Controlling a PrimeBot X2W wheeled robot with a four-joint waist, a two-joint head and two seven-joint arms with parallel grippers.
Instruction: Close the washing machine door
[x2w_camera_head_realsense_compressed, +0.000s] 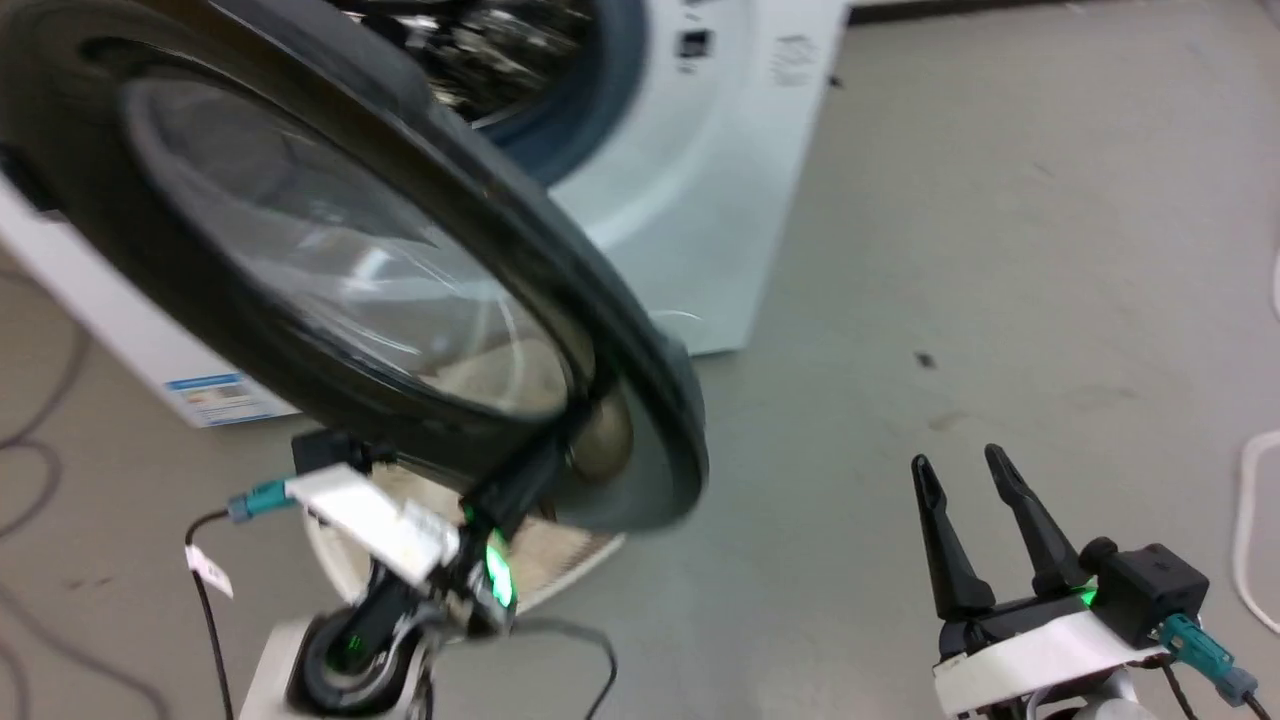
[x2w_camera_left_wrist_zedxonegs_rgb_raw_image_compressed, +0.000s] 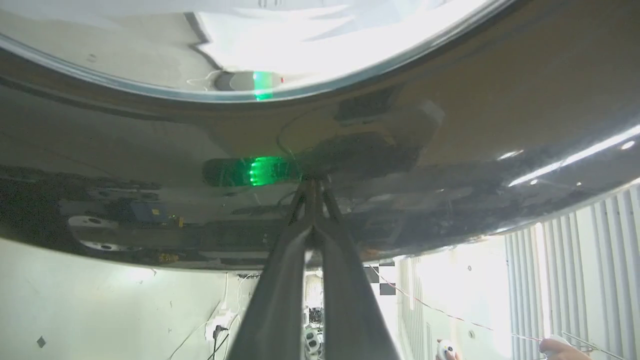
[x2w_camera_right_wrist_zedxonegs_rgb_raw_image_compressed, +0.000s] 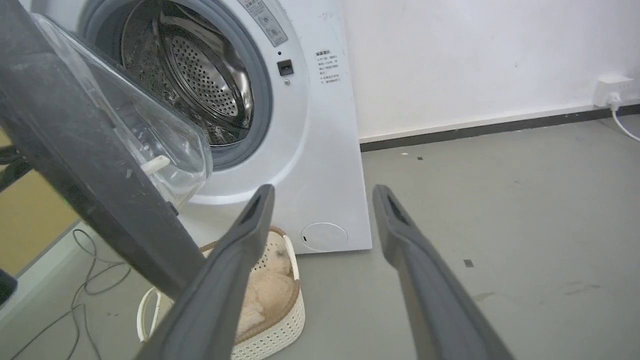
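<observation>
- Head view: floor (x2w_camera_head_realsense_compressed: 1000, 250) grey, smooth, a few dark specks. White washing machine (x2w_camera_head_realsense_compressed: 700, 200) at top centre, blue-white label (x2w_camera_head_realsense_compressed: 210, 395) low on its front.
- washing machine door (x2w_camera_head_realsense_compressed: 330, 250) swung out, partway open, across the upper left. Clear glass centre, black rim. It hides much of the drum opening.
- left gripper (x2w_camera_head_realsense_compressed: 545, 455) reaches up to the door's lower rim. right gripper (x2w_camera_head_realsense_compressed: 957, 458) at lower right over bare floor, well apart from the door, fingers parted, holding nothing.
- Cream basket (x2w_camera_head_realsense_compressed: 570, 565) on the floor under the door, partly hidden by the door and the left arm. Dark cable (x2w_camera_head_realsense_compressed: 30, 450) on the floor at left, white cord (x2w_camera_head_realsense_compressed: 1245, 520) at the right edge.
- Left wrist view: the door's glossy black outside spans the frame. Own fingers (x2w_camera_left_wrist_zedxonegs_rgb_raw_image_compressed: 280, 300) drawn together, tips touching the gloss, nothing between them.
- Below the rim: pale wall (x2w_camera_left_wrist_zedxonegs_rgb_raw_image_compressed: 100, 300), vertical slats (x2w_camera_left_wrist_zedxonegs_rgb_raw_image_compressed: 575, 280), a person's hand (x2w_camera_left_wrist_zedxonegs_rgb_raw_image_compressed: 565, 347) at the bottom right corner.
- Right wrist view: white wall (x2w_camera_right_wrist_zedxonegs_rgb_raw_image_compressed: 475, 60), dark skirting (x2w_camera_right_wrist_zedxonegs_rgb_raw_image_compressed: 500, 127), socket (x2w_camera_right_wrist_zedxonegs_rgb_raw_image_compressed: 612, 87) with a plug at far right.
- Steel drum (x2w_camera_right_wrist_zedxonegs_rgb_raw_image_compressed: 205, 85) open to view, grey gasket (x2w_camera_right_wrist_zedxonegs_rgb_raw_image_compressed: 262, 100) around it. Door at left, seen nearly edge-on, glass bowl bulging toward the drum, apart from the machine's front.
- Basket just beside the machine's foot, something pale and fluffy inside. Right fingers wide apart, floor between them.
</observation>
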